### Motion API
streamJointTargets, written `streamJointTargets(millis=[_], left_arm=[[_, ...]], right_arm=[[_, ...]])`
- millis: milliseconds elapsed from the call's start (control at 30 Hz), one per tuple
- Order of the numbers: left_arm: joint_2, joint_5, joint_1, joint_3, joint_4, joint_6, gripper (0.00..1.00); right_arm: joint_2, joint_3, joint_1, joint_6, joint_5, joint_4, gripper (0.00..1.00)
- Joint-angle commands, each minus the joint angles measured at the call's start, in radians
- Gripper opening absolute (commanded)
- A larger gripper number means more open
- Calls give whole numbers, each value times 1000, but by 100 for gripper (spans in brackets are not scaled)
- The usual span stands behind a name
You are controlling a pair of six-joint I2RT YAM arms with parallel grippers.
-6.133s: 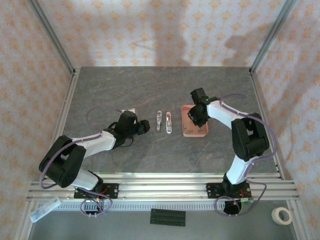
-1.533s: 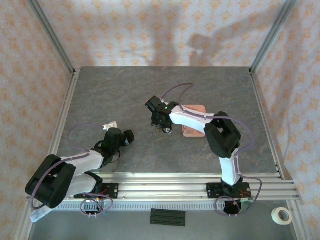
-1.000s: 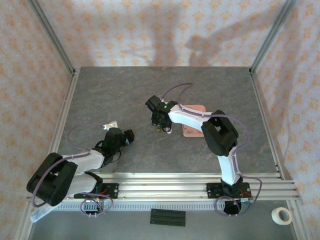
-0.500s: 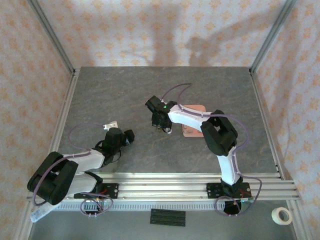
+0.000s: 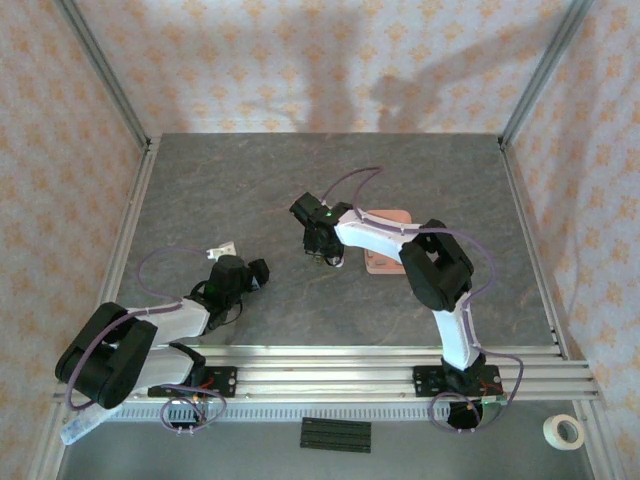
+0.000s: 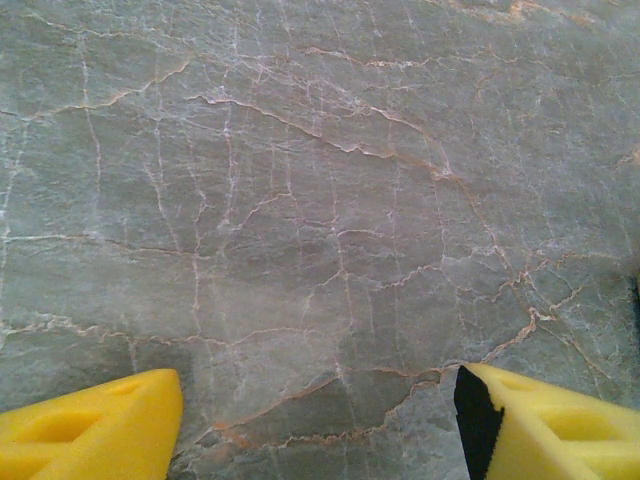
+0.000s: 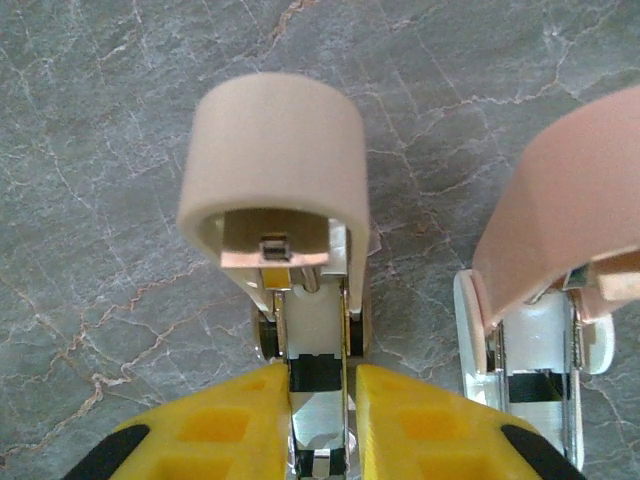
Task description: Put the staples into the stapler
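Stapler (image 7: 275, 160) of rounded pink plastic sits pinched in right end effector (image 7: 322, 385); left end effector (image 6: 320, 415) gapes empty.

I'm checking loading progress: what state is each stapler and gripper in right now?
middle stapler: lid raised, inside exposed, right gripper astride it.
side stapler: lid raised, no gripper on it.
right gripper: jaws narrow; whether gripping, cannot tell.
left gripper: open, empty.
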Motion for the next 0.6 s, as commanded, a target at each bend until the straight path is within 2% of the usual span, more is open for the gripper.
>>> streamJointTargets(millis=[0,367,567], left_arm=[[5,-14,8,15,16,-3,72],[-27,-19,9,10,-2,0,72],[-57,-23,8,10,-21,6,72]], right_arm=[[10,28,6,-7,41,-52,25],[-14,29,9,-5,42,-44,34],[-38,20,10,-2,40,-30,35]])
